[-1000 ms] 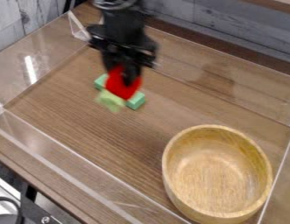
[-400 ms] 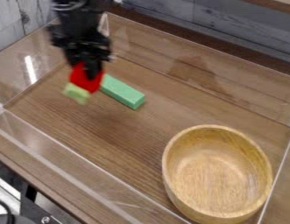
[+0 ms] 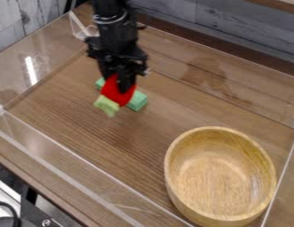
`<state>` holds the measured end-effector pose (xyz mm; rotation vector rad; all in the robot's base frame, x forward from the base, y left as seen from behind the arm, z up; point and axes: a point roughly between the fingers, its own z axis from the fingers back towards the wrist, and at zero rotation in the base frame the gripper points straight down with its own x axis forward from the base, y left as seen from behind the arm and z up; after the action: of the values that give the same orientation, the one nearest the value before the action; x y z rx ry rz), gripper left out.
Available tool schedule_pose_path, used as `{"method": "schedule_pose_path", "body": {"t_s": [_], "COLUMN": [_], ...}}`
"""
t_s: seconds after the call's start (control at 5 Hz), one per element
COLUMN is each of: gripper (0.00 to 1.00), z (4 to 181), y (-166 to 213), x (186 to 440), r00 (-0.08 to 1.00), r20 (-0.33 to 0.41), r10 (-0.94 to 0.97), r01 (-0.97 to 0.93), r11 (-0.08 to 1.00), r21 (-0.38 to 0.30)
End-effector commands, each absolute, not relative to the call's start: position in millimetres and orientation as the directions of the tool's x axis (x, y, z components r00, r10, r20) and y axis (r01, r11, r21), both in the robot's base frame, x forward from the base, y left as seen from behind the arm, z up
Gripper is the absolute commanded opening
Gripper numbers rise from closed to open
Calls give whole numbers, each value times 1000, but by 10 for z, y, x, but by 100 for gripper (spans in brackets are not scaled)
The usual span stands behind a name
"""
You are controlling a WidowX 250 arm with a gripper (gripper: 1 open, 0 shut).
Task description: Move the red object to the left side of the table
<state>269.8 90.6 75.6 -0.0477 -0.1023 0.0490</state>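
My gripper hangs over the middle-left of the table, black fingers pointing down. It is shut on the red object, a small bright-red toy held just above the wood. A light-green piece sticks out below the toy at its lower end. The held toy overlaps the flat green block in this view; I cannot tell if they touch.
A flat green block lies on the wood right beside the gripper. A round light wooden bowl fills the front right corner. Low clear acrylic walls border the table.
The gripper swung left with the red object, away from the green block, then came back right. It now hangs over that block again, still shut on the toy.
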Motion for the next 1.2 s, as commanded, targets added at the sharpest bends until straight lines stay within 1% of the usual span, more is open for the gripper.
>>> {"method": "schedule_pose_path", "body": {"t_s": [0.0,0.6,1.0], "gripper": [0,0,0], "z": [814,718,589], "y": [1203,1216,1184], "x": [2785,2966,3066], "r00": [987,987,989], "r20": [154,157,142], "r10": [54,44,43], "r01": [-52,-41,-40], "r11": [998,999,999], "r21": [-19,-24,-22]}}
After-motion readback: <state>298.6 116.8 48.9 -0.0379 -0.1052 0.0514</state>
